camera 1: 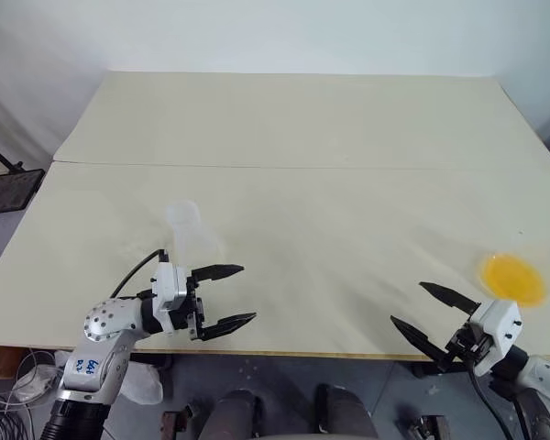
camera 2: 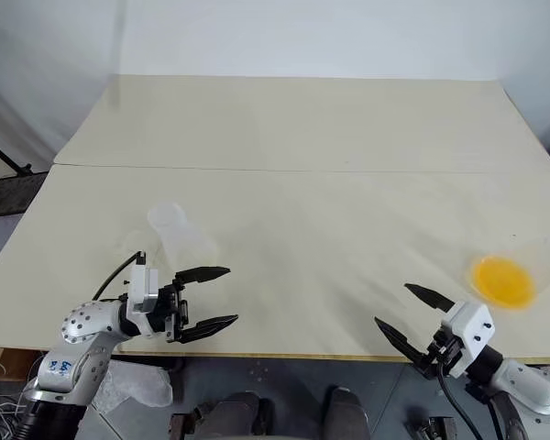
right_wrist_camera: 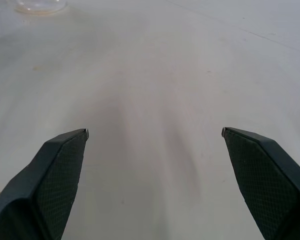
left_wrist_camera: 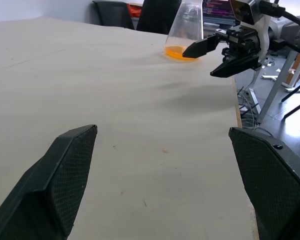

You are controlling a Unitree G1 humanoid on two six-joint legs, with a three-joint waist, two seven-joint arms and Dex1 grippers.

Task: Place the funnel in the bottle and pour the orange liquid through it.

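Flask with liquid (camera 1: 513, 278): clear conical vessel at the right edge of the worktop (camera 1: 302, 165), upright, a shallow layer of yellow-orange liquid (camera 2: 502, 280) on its base. In the left wrist view its neck rises above the orange pool (left_wrist_camera: 182, 51).

Second clear vessel (camera 1: 185, 225): colourless, transparent, on the left part of the worktop, just beyond the left tool; a flared rim shows at its far end. Whether funnel or flask cannot be told. A clear round base (right_wrist_camera: 37, 5) shows far off in the right wrist view.

Right tool (camera 1: 422, 314): at the near edge of the worktop, near the flask with liquid but apart from it, fingers spread wide, grasping nothing, pointing toward the middle.

Left tool (camera 1: 222, 297): above the near left part of the worktop, fingers spread wide, grasping nothing, pointing to the right.

Worktop: pale cream, two panels meeting at a seam across the width.
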